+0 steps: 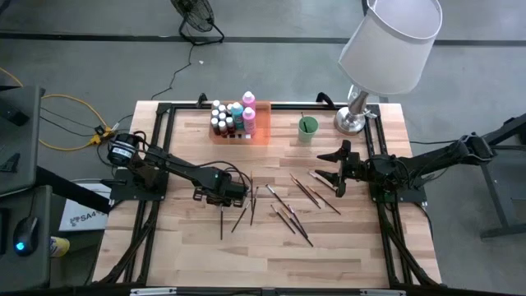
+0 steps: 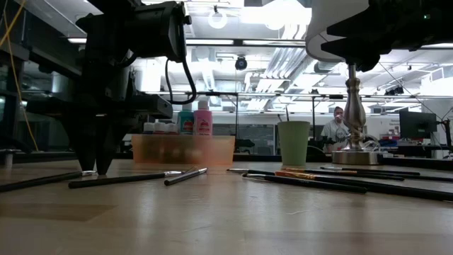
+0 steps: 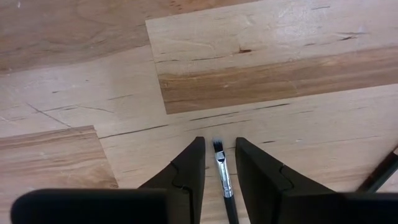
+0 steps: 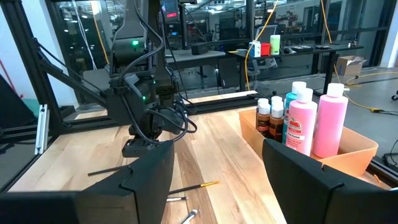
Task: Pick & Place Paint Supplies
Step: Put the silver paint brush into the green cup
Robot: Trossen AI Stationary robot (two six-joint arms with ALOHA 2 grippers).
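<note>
Left wrist view, left pincer [image 3: 219, 163] released astride a paintbrush [image 3: 221, 173] on the table [image 3: 261, 74], right pincer [image 4: 211, 180] released.

Scattered paintbrushes [image 1: 289, 205] crowd mid-table; bare table [image 1: 345, 255] lies along the near edge.

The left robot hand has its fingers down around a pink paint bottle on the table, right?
Not a bottle. The left wrist view shows the left gripper with its fingers down around a thin paintbrush lying on the table. The pink bottles stand in the orange tray.
</note>
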